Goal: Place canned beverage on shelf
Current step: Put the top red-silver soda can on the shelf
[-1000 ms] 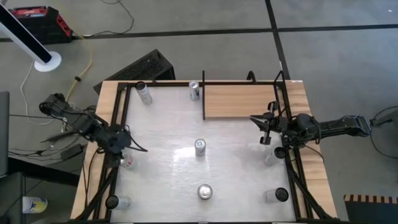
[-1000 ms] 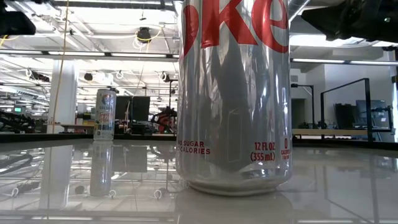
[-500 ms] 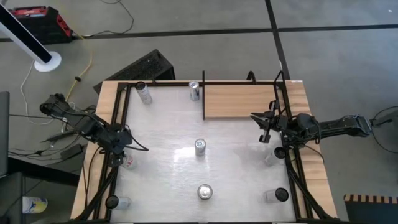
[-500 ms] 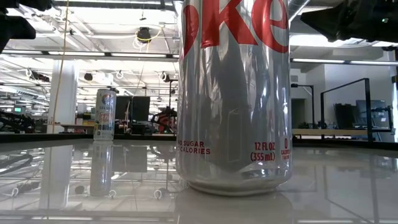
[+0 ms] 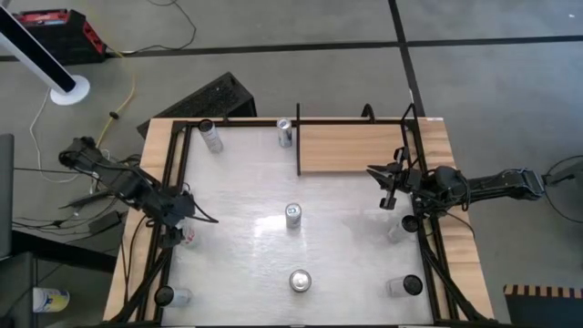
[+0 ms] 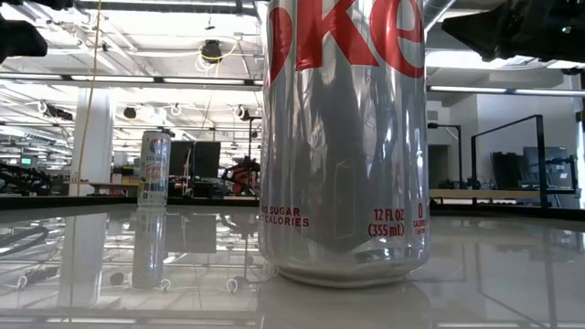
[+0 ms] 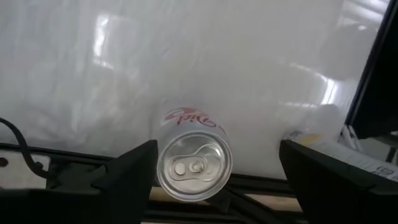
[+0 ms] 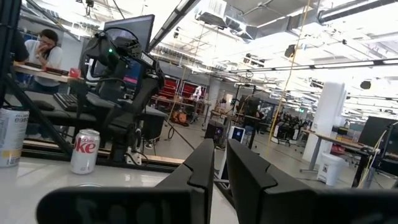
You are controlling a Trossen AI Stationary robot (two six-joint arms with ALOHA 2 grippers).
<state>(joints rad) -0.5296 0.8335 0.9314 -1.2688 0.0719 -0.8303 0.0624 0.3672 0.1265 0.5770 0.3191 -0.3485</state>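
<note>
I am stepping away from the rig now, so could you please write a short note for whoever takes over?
Left hand: open, fingers above a Diet Coke can at the table's left edge, not gripping it.
Right hand: slightly open, empty, waiting just in front of the shelf.
Shelf: at the back right of the table, nothing on it.
Other cans: one mid-table, one nearer the front, one just left of the shelf.
Done: no can placed.
Left: grasp a can and set it on the shelf.
</note>
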